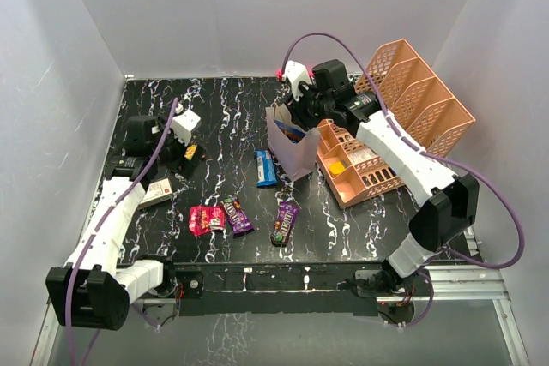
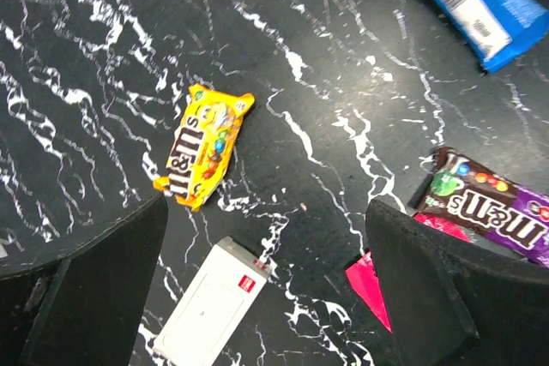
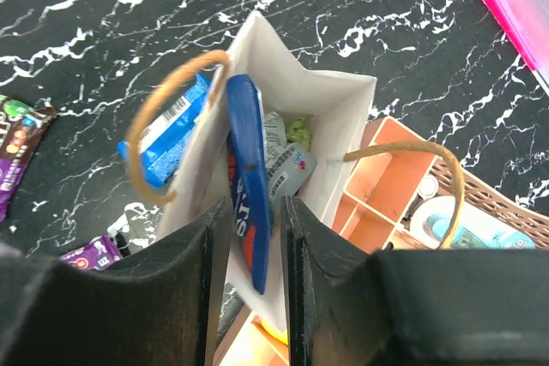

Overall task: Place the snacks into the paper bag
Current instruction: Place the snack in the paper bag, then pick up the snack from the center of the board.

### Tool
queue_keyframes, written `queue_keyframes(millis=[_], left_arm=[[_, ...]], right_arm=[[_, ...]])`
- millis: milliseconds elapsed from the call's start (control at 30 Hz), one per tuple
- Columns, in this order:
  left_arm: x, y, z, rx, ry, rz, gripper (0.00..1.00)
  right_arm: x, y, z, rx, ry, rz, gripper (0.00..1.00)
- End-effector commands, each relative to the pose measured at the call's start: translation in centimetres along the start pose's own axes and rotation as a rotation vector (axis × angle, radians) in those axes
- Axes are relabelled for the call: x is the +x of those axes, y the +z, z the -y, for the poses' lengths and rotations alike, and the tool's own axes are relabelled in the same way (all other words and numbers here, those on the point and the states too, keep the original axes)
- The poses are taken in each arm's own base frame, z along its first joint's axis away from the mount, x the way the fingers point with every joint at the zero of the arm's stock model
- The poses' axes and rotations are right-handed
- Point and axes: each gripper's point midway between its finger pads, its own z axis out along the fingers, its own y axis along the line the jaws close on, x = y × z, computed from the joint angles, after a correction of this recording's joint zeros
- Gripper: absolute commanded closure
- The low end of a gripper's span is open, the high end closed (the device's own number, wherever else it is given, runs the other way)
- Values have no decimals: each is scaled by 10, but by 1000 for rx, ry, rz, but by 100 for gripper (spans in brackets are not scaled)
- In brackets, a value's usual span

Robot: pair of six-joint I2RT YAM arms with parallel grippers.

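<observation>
The pale paper bag (image 1: 296, 153) stands upright at mid-table. My right gripper (image 1: 298, 115) hangs over its mouth. In the right wrist view my right gripper (image 3: 255, 297) is opening over a blue pouch (image 3: 244, 169) that stands on edge inside the bag (image 3: 334, 126), next to a silver packet (image 3: 287, 165). My left gripper (image 1: 186, 153) is open and empty above a yellow M&M's packet (image 2: 202, 147); its fingers (image 2: 86, 280) stand wide apart. A blue packet (image 1: 266, 167), a red-pink packet (image 1: 206, 219), a purple-brown M&M's packet (image 1: 238, 214) and a purple packet (image 1: 285, 222) lie on the table.
A white flat box (image 2: 210, 310) lies under my left gripper. A salmon tray (image 1: 360, 169) touches the bag's right side, with a taller mesh organiser (image 1: 420, 96) behind it. White walls close in the table.
</observation>
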Motion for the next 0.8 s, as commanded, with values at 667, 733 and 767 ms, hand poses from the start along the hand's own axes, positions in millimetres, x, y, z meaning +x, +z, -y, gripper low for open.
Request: queue_keyframes(millis=[667, 733, 767], left_arm=[[90, 2, 72, 437, 131, -268, 8], [104, 2, 82, 472, 190, -272, 9], [109, 1, 86, 484, 216, -268, 9]], right_arm=[[-19, -108, 0, 11, -10, 267, 36], [-17, -109, 1, 4, -4, 273, 36], [-16, -109, 1, 1, 1, 274, 35]])
